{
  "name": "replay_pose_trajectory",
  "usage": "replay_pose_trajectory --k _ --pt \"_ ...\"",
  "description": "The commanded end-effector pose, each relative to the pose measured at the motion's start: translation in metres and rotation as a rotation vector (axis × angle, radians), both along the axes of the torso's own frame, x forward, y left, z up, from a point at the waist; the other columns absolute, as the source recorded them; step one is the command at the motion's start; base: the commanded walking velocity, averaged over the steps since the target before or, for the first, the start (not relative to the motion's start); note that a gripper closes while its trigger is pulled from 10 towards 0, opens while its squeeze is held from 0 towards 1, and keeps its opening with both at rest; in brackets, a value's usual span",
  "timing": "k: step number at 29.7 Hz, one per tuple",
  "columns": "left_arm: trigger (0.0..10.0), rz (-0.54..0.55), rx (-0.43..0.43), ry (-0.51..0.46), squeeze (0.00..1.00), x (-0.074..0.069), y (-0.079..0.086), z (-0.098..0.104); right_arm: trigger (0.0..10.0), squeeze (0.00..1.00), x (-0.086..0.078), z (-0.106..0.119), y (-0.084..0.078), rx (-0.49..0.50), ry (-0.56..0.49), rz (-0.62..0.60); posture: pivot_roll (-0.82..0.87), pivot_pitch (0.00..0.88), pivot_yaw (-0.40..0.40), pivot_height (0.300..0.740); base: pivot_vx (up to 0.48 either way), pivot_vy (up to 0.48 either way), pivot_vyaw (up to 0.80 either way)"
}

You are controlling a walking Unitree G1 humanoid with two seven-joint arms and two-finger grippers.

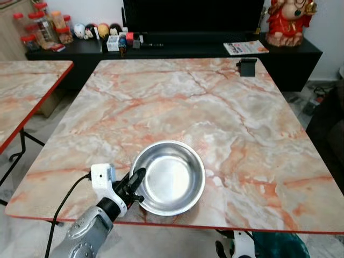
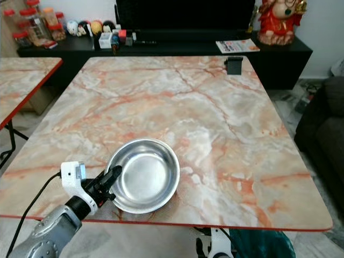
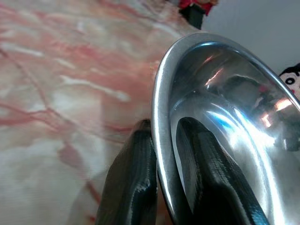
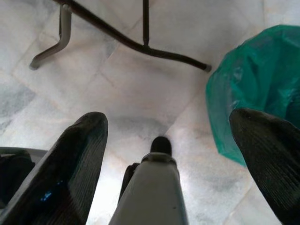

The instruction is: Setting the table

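From your head cameras, the steel bowl (image 1: 169, 177) is held above the marble table (image 1: 215, 107) near its front edge, and your left gripper (image 1: 135, 185) is at the bowl's left rim. Your left wrist view shows the two black fingers (image 3: 133, 187) clenched on that rim, one inside and one outside. Your right wrist view shows the right gripper (image 4: 173, 154) spread wide above the tiled floor (image 4: 140, 89), beside a green bag (image 4: 253, 98).
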State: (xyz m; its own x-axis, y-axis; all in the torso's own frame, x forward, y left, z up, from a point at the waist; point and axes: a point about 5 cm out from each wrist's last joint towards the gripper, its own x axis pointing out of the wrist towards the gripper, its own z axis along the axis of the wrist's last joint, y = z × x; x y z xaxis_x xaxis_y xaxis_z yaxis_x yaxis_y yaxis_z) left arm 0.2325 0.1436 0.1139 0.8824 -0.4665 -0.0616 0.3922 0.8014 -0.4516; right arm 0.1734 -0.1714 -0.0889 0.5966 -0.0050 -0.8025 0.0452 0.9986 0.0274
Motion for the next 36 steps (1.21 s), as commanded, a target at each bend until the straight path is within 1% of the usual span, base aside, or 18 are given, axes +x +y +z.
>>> replay_pose_trajectory --k 1,3,6,7,8,9,10,11,14,16,18,21,22,24,29,32,33,36 --pt "10.0 -0.038 0.006 -0.035 0.0 0.001 -0.005 0.01 10.0 0.0 -0.003 -0.002 0.001 0.003 0.016 -0.007 0.09 0.072 0.036 0.74 0.0 0.0 0.0" --pt "10.0 -0.05 0.01 -0.051 0.0 0.005 -0.01 0.018 10.0 0.0 -0.006 -0.003 0.001 -0.008 0.026 -0.007 0.09 0.071 0.037 0.74 0.0 0.0 0.0" --pt "10.0 -0.049 0.013 -0.063 0.0 0.014 -0.019 0.025 10.0 0.0 -0.015 -0.007 0.0 -0.039 0.061 0.013 0.1 0.071 0.043 0.74 0.0 0.0 0.0" --pt "10.0 -0.049 0.013 -0.063 0.0 0.014 -0.019 0.025 10.0 0.0 -0.015 -0.007 0.0 -0.039 0.061 0.013 0.1 0.071 0.043 0.74 0.0 0.0 0.0" --pt "10.0 -0.062 0.036 -0.047 0.0 0.019 -0.026 0.024 10.0 0.0 -0.02 -0.009 -0.001 -0.046 0.077 0.006 0.1 0.069 0.046 0.74 0.0 0.0 0.0" --pt "10.0 -0.076 0.035 -0.038 0.0 0.021 -0.031 0.024 10.0 0.0 -0.022 -0.01 -0.002 -0.045 0.081 0.001 0.09 0.07 0.049 0.74 0.0 0.0 0.0" --pt "10.0 -0.086 0.033 -0.033 0.0 0.022 -0.034 0.023 10.0 0.0 -0.023 -0.01 -0.002 -0.044 0.084 -0.001 0.09 0.07 0.05 0.74 0.0 0.0 0.0" --pt "10.0 -0.09 0.058 -0.033 0.0 0.025 -0.038 0.022 10.0 0.0 -0.025 -0.011 -0.002 -0.044 0.087 -0.007 0.09 0.07 0.053 0.74 0.0 0.0 0.0" --pt "10.0 -0.089 0.071 -0.034 0.0 0.026 -0.038 0.022 10.0 0.0 -0.025 -0.011 -0.002 -0.044 0.088 -0.009 0.09 0.07 0.053 0.74 0.0 0.0 0.0" --pt "10.0 -0.053 0.1 0.057 0.0 0.035 -0.038 0.011 10.0 0.0 -0.028 -0.012 -0.002 -0.044 0.093 -0.022 0.07 0.072 0.062 0.74 0.0 0.0 0.0" --pt "10.0 -0.046 0.115 0.078 0.0 0.037 -0.037 0.009 10.0 0.0 -0.028 -0.012 -0.002 -0.042 0.094 -0.033 0.07 0.073 0.065 0.74 0.0 0.0 0.0" --pt "10.0 -0.032 0.107 0.101 0.0 0.039 -0.035 0.008 10.0 0.0 -0.028 -0.012 -0.002 -0.042 0.094 -0.036 0.07 0.073 0.067 0.74 0.0 0.0 0.0" --pt "10.0 -0.022 0.135 0.127 0.0 0.042 -0.034 0.004 10.0 0.0 -0.029 -0.012 -0.001 -0.042 0.094 -0.033 0.07 0.075 0.068 0.74 0.0 0.0 0.0" --pt "10.0 -0.011 0.128 0.168 0.0 0.044 -0.033 0.0 10.0 0.0 -0.028 -0.012 -0.001 -0.038 0.09 -0.038 0.07 0.075 0.07 0.74 0.0 0.0 0.0" --pt "10.0 -0.03 0.105 0.145 0.0 0.047 -0.038 0.006 10.0 0.0 -0.028 -0.012 0.0 -0.035 0.089 -0.039 0.07 0.077 0.071 0.74 0.0 0.0 0.0" --pt "10.0 -0.037 0.084 0.15 0.0 0.048 -0.042 0.007 10.0 0.0 -0.028 -0.012 0.001 -0.033 0.089 -0.042 0.07 0.079 0.071 0.74 0.0 0.0 0.0" --pt "10.0 -0.05 0.065 0.158 0.0 0.049 -0.045 0.008 10.0 0.0 -0.028 -0.012 0.001 -0.033 0.089 -0.042 0.07 0.079 0.071 0.74 0.0 0.0 0.0" --pt "10.0 -0.085 0.056 0.165 0.0 0.048 -0.049 0.008 10.0 0.0 -0.028 -0.012 0.0 -0.033 0.089 -0.045 0.07 0.079 0.072 0.74 0.0 0.0 0.0"
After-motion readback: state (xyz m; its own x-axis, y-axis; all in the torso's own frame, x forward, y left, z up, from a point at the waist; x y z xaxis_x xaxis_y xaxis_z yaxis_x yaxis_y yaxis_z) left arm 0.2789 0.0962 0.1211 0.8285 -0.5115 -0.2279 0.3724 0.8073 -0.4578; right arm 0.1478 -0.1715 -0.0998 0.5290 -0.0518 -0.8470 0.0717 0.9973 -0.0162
